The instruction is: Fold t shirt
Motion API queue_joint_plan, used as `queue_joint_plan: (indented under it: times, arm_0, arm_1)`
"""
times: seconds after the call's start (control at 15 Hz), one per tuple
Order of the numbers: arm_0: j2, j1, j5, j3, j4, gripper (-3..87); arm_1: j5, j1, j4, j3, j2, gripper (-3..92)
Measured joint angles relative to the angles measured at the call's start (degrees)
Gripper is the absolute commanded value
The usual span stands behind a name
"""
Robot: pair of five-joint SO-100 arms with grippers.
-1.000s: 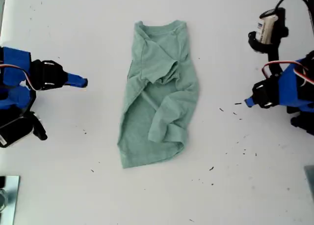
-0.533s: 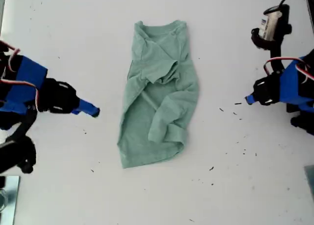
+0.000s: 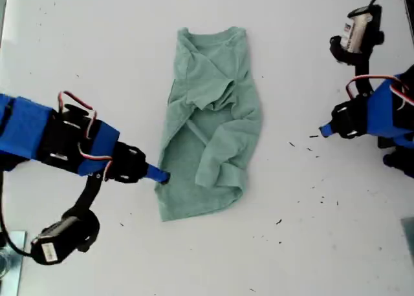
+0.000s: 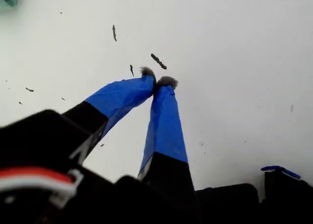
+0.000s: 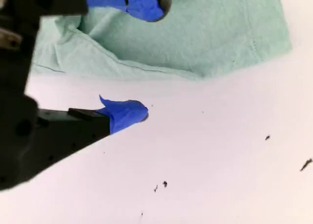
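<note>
The t shirt (image 3: 209, 125) is lying crumpled on the white table (image 3: 97, 44), neck away from the hem, with both sleeves and one side bunched over its middle, so the fold is only roughly started. My second gripper (image 5: 146, 60) is standing with its jaws apart right at the hem-side edge: one blue-taped fingertip (image 5: 146, 4) is hanging over the green knit, the other (image 5: 128, 114) is sitting over bare table just outside the edge, so the cloth's border is running between them. To do this grasp well, I am judging that I should slide the lower finger flat under the edge, catch both layers and not just the top one, and only then squeeze, since this soft knit will slip and drag the whole pile if pinched thinly. My first gripper (image 4: 159, 81) is waiting well apart from the shirt, its tips pressed together on nothing, over table specked with dark debris (image 4: 158, 61). Lifting should be slow and along the shirt's length, to avoid pulling the bunched sleeves further out of line.
</note>
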Motion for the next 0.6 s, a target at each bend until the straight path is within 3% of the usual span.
queue_joint_plan:
  times: [0.13,0.27,0.53,0.6]
  arm_0:
    - [-6.2,0.5,0.3,-0.3,-4.4,22.1]
    - [-11.4,0.6,1.2,-0.4,-9.0,1.7]
    - [-12.7,1.3,1.6,-1.4,-11.2,-0.3]
    - [-9.7,1.3,1.1,-1.1,-6.6,-0.3]
  arm_1:
    - [0.3,-0.8,0.0,0.0,0.0,2.5]
    - [0.7,-1.4,0.0,0.0,0.0,2.5]
    - [1.8,-2.6,0.0,0.0,1.2,2.5]
    - [2.2,-2.6,0.0,0.0,1.9,2.5]
